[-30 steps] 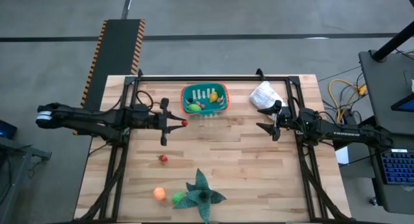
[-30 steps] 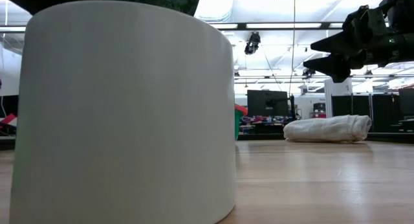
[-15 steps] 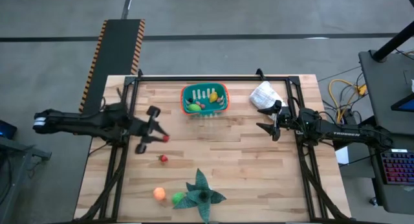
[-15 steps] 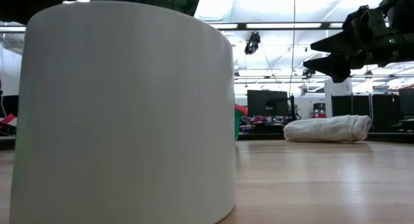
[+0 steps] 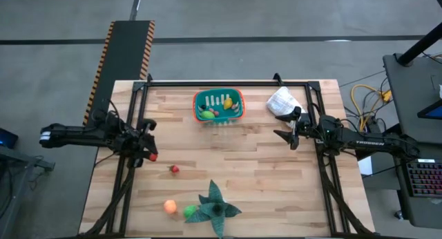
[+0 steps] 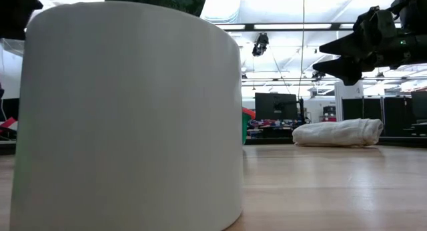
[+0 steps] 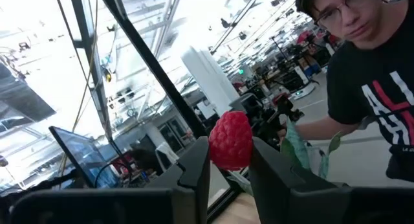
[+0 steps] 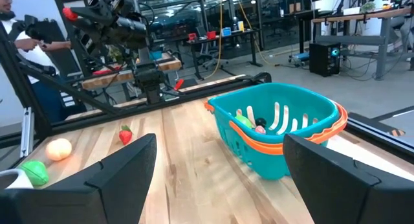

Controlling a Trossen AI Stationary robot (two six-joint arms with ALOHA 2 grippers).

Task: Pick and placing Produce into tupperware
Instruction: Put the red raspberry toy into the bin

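Note:
The teal tupperware (image 5: pixel 219 105) (image 8: pixel 278 130) stands at the table's far middle with yellow, green and pink produce inside. My left gripper (image 5: pixel 150 156) (image 7: pixel 229 166) is over the table's left side, shut on a red raspberry (image 7: pixel 230 138) (image 5: pixel 152 157). A red strawberry (image 5: pixel 175 169) (image 8: pixel 125 134), an orange fruit (image 5: pixel 169 206) and a green one (image 5: pixel 190 211) lie on the near part of the table. My right gripper (image 5: pixel 283 127) (image 8: pixel 220 179) stands open to the right of the tupperware, with nothing between its fingers. My left gripper pinches the raspberry's lower half (image 7: pixel 228 160) between its two fingers. Most of the berry stands out past the fingertips (image 7: pixel 196 160). The fingers come from the table's left. The berry is lifted clear of the table.
A dark green leafy thing (image 5: pixel 215 208) lies at the near middle, beside the green fruit. A folded white cloth (image 5: pixel 283 101) (image 6: pixel 339 132) lies right of the tupperware. A white cylinder (image 6: pixel 133 111) fills much of the low view. A person (image 7: pixel 369 68) stands beyond the table.
My left gripper, still shut on the raspberry, has drawn back from beside the tupperware toward the table's left and near edges. It has turned and tipped upward as it went. The raspberry has stayed clear of the table throughout.

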